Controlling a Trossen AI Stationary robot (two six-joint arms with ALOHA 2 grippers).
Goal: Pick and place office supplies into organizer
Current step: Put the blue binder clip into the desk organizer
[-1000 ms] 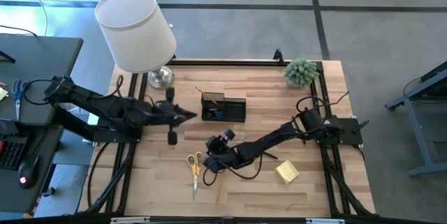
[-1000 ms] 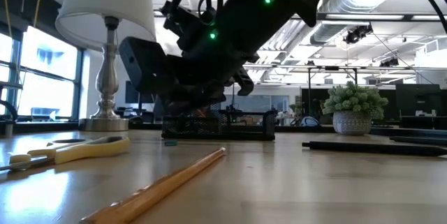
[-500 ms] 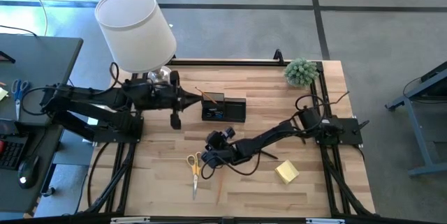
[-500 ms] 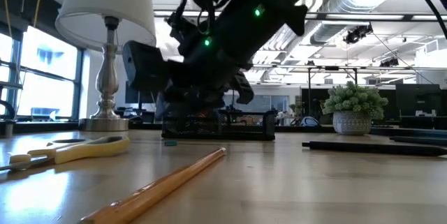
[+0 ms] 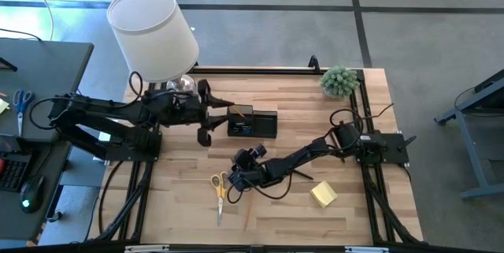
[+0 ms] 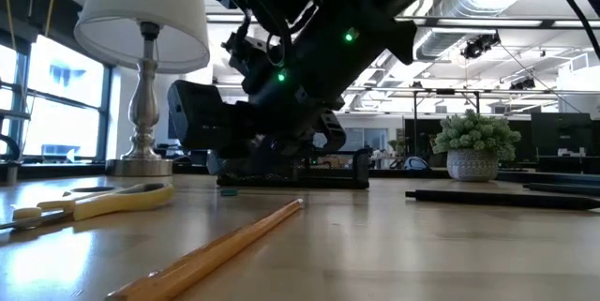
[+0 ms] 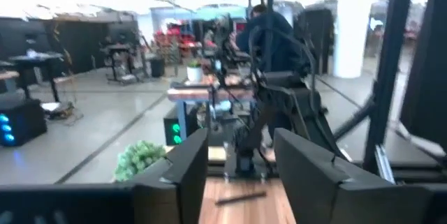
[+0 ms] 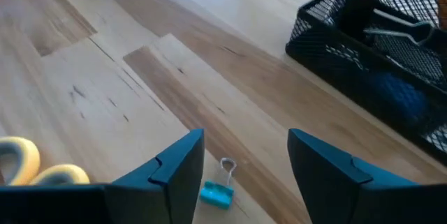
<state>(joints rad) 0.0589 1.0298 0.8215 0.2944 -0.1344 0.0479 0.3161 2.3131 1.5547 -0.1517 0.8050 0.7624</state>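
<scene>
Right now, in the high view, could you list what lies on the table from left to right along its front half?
yellow-handled scissors → pencil → right gripper → yellow sticky-note pad

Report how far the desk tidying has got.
Done: the organizer already holds a pencil and a blue item. In hand: nothing; the left pincer is open high above the table, and the right pincer is open over a blue binder clip. Left: yellow scissors, sticky-note pad, another pencil.
</scene>
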